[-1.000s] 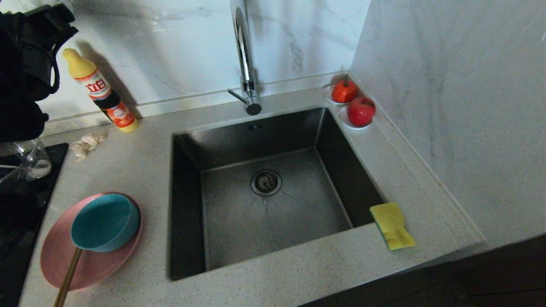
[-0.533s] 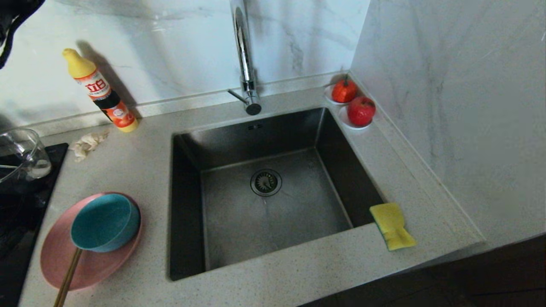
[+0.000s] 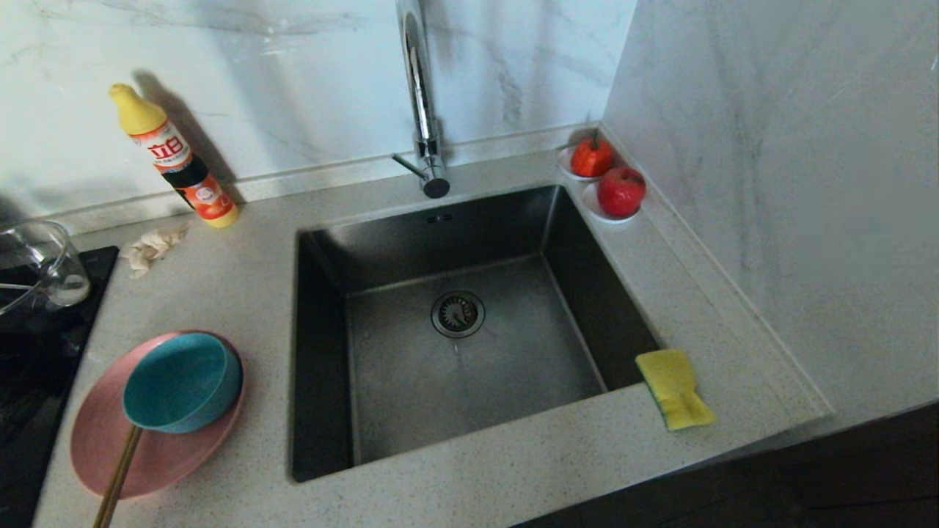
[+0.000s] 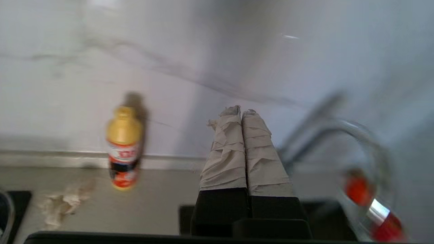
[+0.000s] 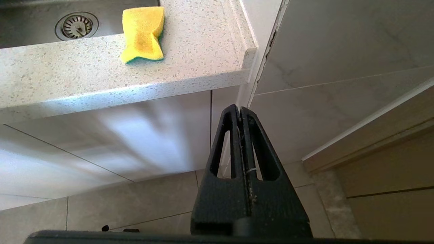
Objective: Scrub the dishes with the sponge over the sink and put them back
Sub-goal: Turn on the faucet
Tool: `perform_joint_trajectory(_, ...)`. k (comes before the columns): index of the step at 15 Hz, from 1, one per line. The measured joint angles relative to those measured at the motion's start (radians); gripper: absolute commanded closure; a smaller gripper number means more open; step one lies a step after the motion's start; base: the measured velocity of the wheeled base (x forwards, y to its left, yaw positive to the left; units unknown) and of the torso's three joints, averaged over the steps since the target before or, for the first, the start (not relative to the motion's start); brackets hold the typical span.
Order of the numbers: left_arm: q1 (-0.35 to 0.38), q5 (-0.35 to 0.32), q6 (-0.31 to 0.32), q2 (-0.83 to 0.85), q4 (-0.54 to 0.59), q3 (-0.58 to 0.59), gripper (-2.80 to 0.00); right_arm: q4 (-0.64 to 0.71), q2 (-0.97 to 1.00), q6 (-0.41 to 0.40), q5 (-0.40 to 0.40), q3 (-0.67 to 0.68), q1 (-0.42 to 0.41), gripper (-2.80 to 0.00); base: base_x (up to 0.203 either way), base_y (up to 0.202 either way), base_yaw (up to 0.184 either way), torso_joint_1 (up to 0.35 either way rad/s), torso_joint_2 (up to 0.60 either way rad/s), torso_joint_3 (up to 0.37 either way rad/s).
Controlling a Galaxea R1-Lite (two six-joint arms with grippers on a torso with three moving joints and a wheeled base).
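right gripper pinched together, empty, parked below the counter edge | chopsticks on pink plate under teal bowl, 8 o'clock of sink | sponge on counter, 4 o'clock | left gripper pressed closed, empty, facing wall | detergent bottle, 10 o'clock

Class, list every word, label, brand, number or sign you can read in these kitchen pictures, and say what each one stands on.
"立白": red characters on the white part of the label of the yellow-capped detergent bottle, which leans against the back wall in the head view.
The smaller print lower on that bottle's label is too small to read.
In the left wrist view the same label is too blurred to read.
Nothing else bears any readable text.
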Motion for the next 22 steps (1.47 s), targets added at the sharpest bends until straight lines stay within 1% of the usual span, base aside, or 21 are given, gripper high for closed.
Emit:
perform_joint_trajectory(2, -0.003, -0.024, 0.064, -0.062, 0.12, 0.037, 0.0, 0.0, 0.0, -0.001, 0.0, 0.0, 0.0, 0.0, 0.0, 0.0, 0.0, 0.0, 0.0, 0.0)
perform_joint_trajectory(4, -0.021, -0.07, 0.149, -0.109, 0.296, 0.061, 0.0, 0.0, 0.0, -0.001, 0.0, -0.001, 0.0, 0.0, 0.0, 0.0, 0.0, 0.0, 0.0, 0.0)
perform_joint_trajectory(5, -0.038, -0.085, 0.169, -0.123, 0.376, 0.062, 0.0, 0.001, 0.0, 0.0, 0.0, -0.001, 0.0, 0.0, 0.0, 0.0, 0.0, 0.0, 0.0, 0.0)
perform_joint_trajectory(6, -0.061, -0.09, 0.173, -0.13, 0.435, 0.062, 0.0, 0.0, 0.0, 0.0, 0.0, -0.001, 0.0, 0.0, 0.0, 0.0, 0.0, 0.0, 0.0, 0.0)
perform_joint_trajectory(7, -0.079, -0.092, 0.171, -0.127, 0.456, 0.061, 0.0, 0.0, 0.0, 0.0, 0.0, -0.001, 0.0, 0.0, 0.0, 0.0, 0.0, 0.0, 0.0, 0.0)
perform_joint_trajectory(8, -0.091, -0.093, 0.16, -0.119, 0.458, 0.057, 0.0, 0.0, 0.0, 0.0, 0.0, -0.001, 0.0, 0.0, 0.0, 0.0, 0.0, 0.0, 0.0, 0.0)
perform_joint_trajectory(9, -0.105, -0.104, 0.128, -0.106, 0.459, 0.05, 0.0, 0.0, 0.0, 0.0, 0.0, -0.001, 0.0, 0.0, 0.0, 0.0, 0.0, 0.0, 0.0, 0.0)
perform_joint_trajectory(10, -0.113, -0.13, 0.105, -0.09, 0.463, 0.041, 0.0, 0.0, 0.0, 0.0, 0.0, -0.001, 0.0, 0.0, 0.0, 0.0, 0.0, 0.0, 0.0, 0.0)
perform_joint_trajectory(13, -0.121, -0.202, 0.076, -0.017, 0.466, 0.025, 0.0, 0.0, 0.0, 0.0, 0.0, 0.0, 0.0, 0.0, 0.0, 0.0, 0.0, 0.0, 0.0, 0.0)
perform_joint_trajectory(14, -0.122, -0.242, 0.062, 0.005, 0.465, 0.023, 0.0, 0.0, 0.0, 0.0, 0.0, 0.0, 0.0, 0.0, 0.0, 0.0, 0.0, 0.0, 0.0, 0.0)
perform_joint_trajectory(16, -0.123, -0.377, 0.033, 0.059, 0.467, 0.018, 0.0, 0.001, 0.0, 0.0, 0.0, -0.001, 0.0, 0.0, 0.0, 0.0, 0.0, 0.0, 0.0, 0.0)
perform_joint_trajectory(17, -0.123, -0.415, 0.021, 0.088, 0.466, 0.014, 0.0, 0.0, 0.0, 0.0, 0.0, -0.001, 0.0, 0.0, 0.0, 0.0, 0.0, 0.0, 0.0, 0.0)
perform_joint_trajectory(19, -0.127, -0.446, -0.008, 0.157, 0.457, 0.007, 0.0, 0.0, 0.0, 0.0, 0.0, -0.001, 0.0, 0.0, 0.0, 0.0, 0.0, 0.0, 0.0, 0.0)
perform_joint_trajectory(20, -0.133, -0.467, -0.033, 0.193, 0.452, 0.003, 0.0, 0.001, 0.0, 0.0, 0.0, -0.001, 0.0, 0.0, 0.0, 0.0, 0.0, 0.0, 0.0, 0.0)
perform_joint_trajectory(22, -0.143, -0.509, -0.081, 0.259, 0.401, -0.001, 0.0, 0.0, 0.0, 0.0, 0.0, -0.001, 0.0, 0.0, 0.0, 0.0, 0.0, 0.0, 0.0, 0.0)
